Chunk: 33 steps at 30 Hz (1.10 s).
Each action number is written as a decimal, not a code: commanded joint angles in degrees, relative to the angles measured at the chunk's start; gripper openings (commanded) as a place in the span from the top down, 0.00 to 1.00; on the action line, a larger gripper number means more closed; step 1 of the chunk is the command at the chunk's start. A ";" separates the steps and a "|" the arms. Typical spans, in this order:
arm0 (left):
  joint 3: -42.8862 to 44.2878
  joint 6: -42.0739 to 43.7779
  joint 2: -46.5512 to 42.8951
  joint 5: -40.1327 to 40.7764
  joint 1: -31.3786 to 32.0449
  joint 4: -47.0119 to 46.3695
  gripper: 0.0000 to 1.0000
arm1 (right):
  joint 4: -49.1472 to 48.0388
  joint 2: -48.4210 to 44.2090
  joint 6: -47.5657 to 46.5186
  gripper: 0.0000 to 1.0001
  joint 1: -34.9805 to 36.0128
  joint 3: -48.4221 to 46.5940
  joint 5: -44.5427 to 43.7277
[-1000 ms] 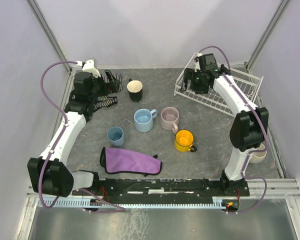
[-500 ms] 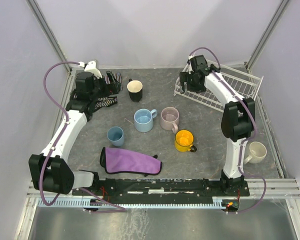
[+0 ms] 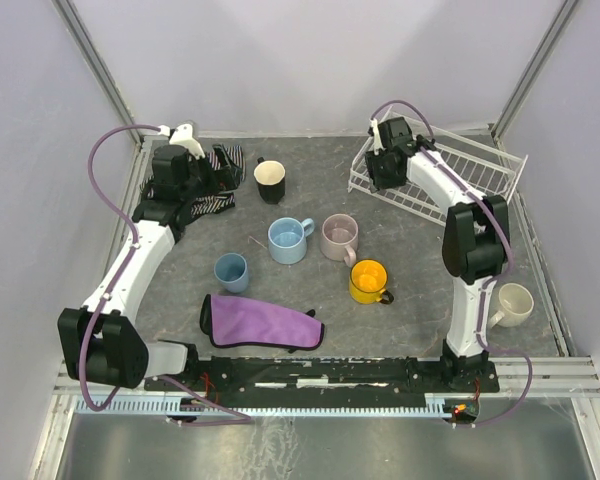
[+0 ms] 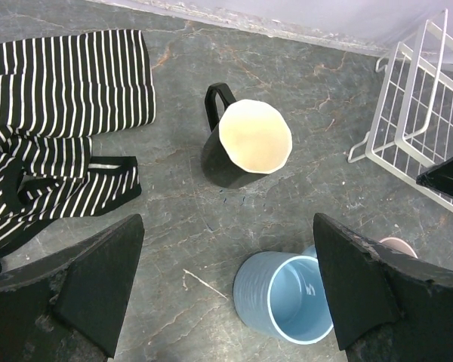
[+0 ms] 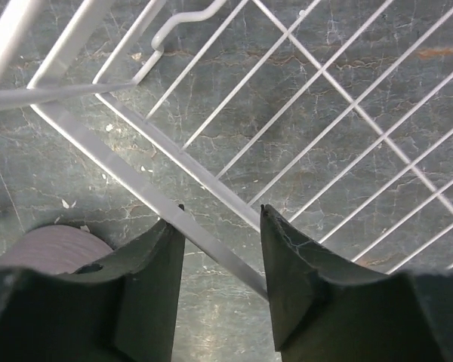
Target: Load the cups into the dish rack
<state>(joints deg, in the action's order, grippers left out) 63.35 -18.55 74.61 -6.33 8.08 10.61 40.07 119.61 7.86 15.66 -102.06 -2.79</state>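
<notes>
Several cups stand on the grey table: black (image 3: 270, 179), light blue (image 3: 287, 240), pale pink (image 3: 339, 236), yellow (image 3: 368, 281), dusty blue without a handle (image 3: 230, 271), and a cream mug (image 3: 513, 302) near the right arm's base. The white wire dish rack (image 3: 470, 175) sits empty at the back right. My right gripper (image 3: 378, 170) is at its left front corner. In the right wrist view my right gripper (image 5: 221, 219) straddles the rack's front rail (image 5: 136, 173), jaws partly apart. My left gripper (image 4: 228, 226) hangs wide open, above and short of the black cup (image 4: 249, 143) and the light blue mug (image 4: 283, 298).
A striped cloth (image 3: 215, 200) lies crumpled under the left arm at the back left. A purple cloth (image 3: 260, 322) lies near the front edge. Grey walls close in the table on three sides.
My right gripper has moved down at the rack's front left corner, and its jaws have narrowed around the rail. The left arm has hardly moved.
</notes>
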 commanded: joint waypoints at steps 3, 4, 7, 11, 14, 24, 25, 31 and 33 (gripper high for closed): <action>-0.69 0.76 0.33 -0.30 -0.04 -1.89 0.01 | -1.88 -6.22 -0.31 0.57 0.49 7.53 -0.22; -0.70 0.71 0.42 -0.46 -0.01 -1.88 0.01 | -1.93 -6.69 -0.59 0.58 0.51 8.67 -0.03; -0.76 0.47 0.68 -0.74 -0.05 -1.97 0.01 | -2.55 -9.07 -0.77 0.60 0.65 11.92 0.09; -1.14 0.14 0.55 -1.18 0.00 -2.01 0.01 | -3.46 -12.52 -0.89 0.56 0.83 15.75 0.36; -1.37 0.00 0.33 -1.82 -0.05 -2.14 0.01 | -2.96 -12.98 -1.59 0.51 1.00 16.25 2.20; -2.73 1.17 -2.65 -1.36 0.48 4.36 0.01 | -8.83 -23.26 0.48 0.20 1.30 19.38 2.37; -2.64 1.53 -2.64 -1.30 0.45 5.33 0.01 | -9.27 -24.49 0.70 0.20 1.39 19.50 1.61; -1.42 -0.64 0.33 -0.49 0.41 8.71 0.01 | -1.84 -21.96 2.09 0.19 3.61 10.01 6.32; -1.35 -3.51 1.55 1.20 0.35 7.55 0.01 | 1.76 -18.95 2.78 0.19 5.34 4.75 8.18</action>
<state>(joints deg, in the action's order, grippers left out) 60.18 -18.65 74.24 -7.05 8.27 17.87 36.60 96.60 8.88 17.76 -88.33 1.06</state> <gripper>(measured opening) 0.989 0.811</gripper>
